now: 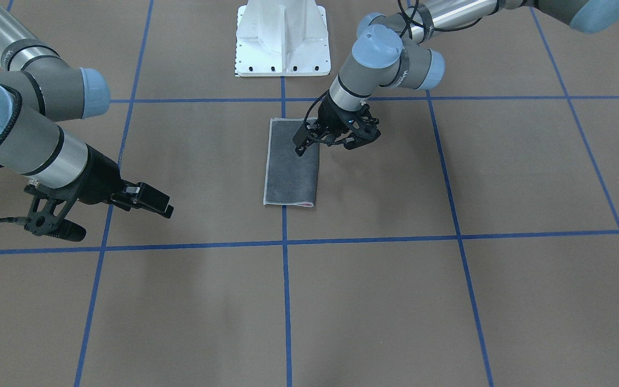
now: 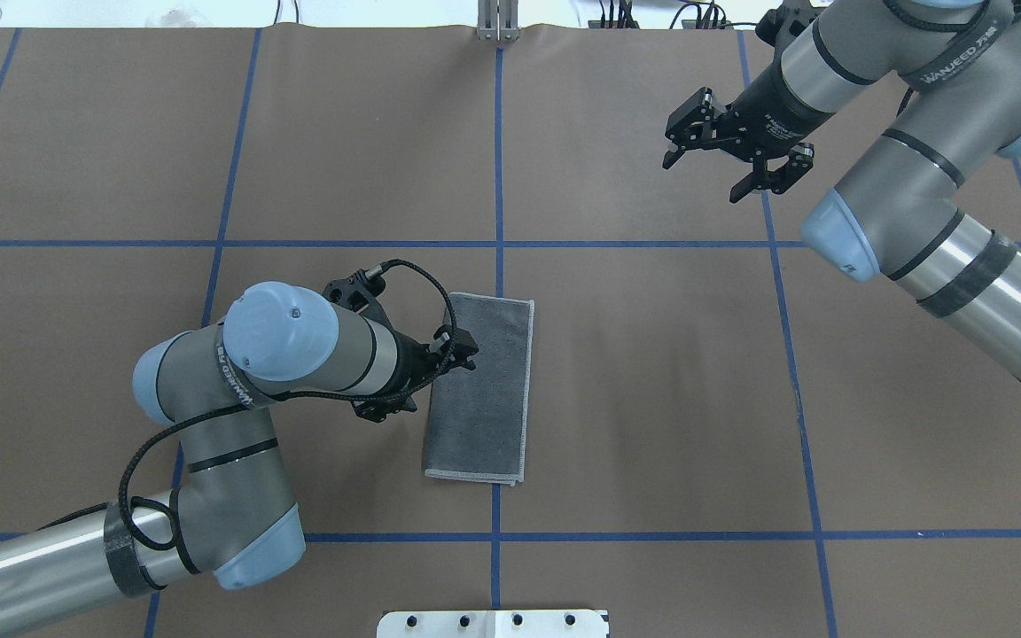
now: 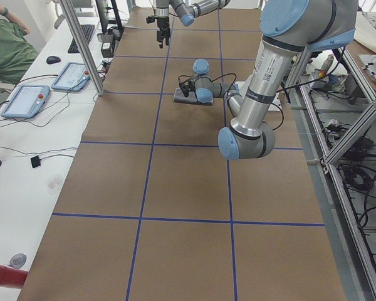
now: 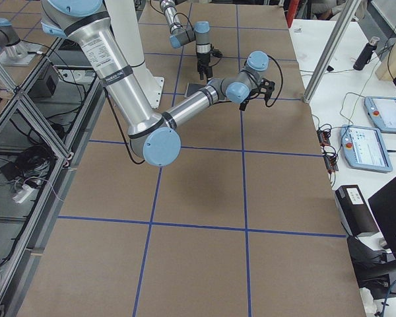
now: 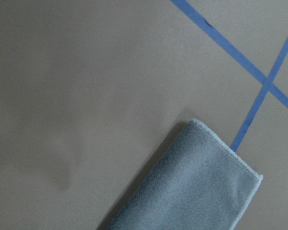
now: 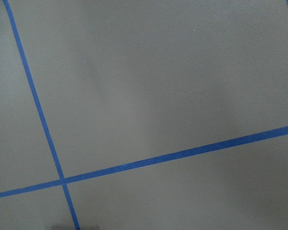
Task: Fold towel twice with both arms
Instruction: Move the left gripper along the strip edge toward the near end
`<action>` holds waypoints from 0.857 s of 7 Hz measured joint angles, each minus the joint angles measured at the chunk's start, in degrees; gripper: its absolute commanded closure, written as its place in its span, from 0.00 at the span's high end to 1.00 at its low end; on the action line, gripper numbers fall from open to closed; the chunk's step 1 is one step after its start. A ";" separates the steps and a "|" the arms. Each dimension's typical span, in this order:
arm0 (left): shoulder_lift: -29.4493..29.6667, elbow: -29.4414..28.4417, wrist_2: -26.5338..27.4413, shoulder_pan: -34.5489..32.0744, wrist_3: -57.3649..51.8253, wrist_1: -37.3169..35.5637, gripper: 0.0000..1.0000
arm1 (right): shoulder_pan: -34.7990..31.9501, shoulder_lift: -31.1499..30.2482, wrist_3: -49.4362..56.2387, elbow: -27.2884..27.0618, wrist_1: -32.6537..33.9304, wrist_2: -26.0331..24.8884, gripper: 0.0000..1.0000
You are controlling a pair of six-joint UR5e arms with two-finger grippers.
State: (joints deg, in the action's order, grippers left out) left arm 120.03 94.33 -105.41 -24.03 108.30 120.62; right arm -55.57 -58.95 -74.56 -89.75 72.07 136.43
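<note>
Right arm [image 1: 30, 145] looms closest in the front view: right jaws spread, gripping nothing, hung over bare surface [image 1: 374, 301] toward the far edge on my right side. Parked clear, I judge, so the cloth stays unobstructed. Towel [image 2: 484, 390] lies flat near the surface's middle, a little toward my pedestal [image 1: 282, 40], across the centre tape line [image 2: 499, 177]. It is one narrow strip, dark grey up, with a pink sliver at the short end away from me. First fold reads as done; second not yet. Left arm [image 2: 298, 346] hangs the left jaws above the strip's left long edge, the folded one; they look spread, pinching nothing. Next move likely needs both jaws on one short end's corners.
</note>
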 measured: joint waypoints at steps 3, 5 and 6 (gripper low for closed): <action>-3.52 3.71 1.49 3.31 0.04 -0.03 0.98 | 0.10 -0.11 -0.03 0.12 0.00 -0.02 1.00; -3.74 4.11 2.28 4.67 0.32 -0.03 0.87 | 0.20 -0.13 0.00 0.17 0.00 -0.02 1.00; -3.65 4.11 2.36 4.93 0.53 -0.03 0.84 | 0.22 -0.13 -0.03 0.17 0.00 -0.03 1.00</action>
State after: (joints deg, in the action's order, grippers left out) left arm 116.38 98.44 -103.05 -19.09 108.83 120.59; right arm -55.35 -59.07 -74.59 -89.58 72.07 136.40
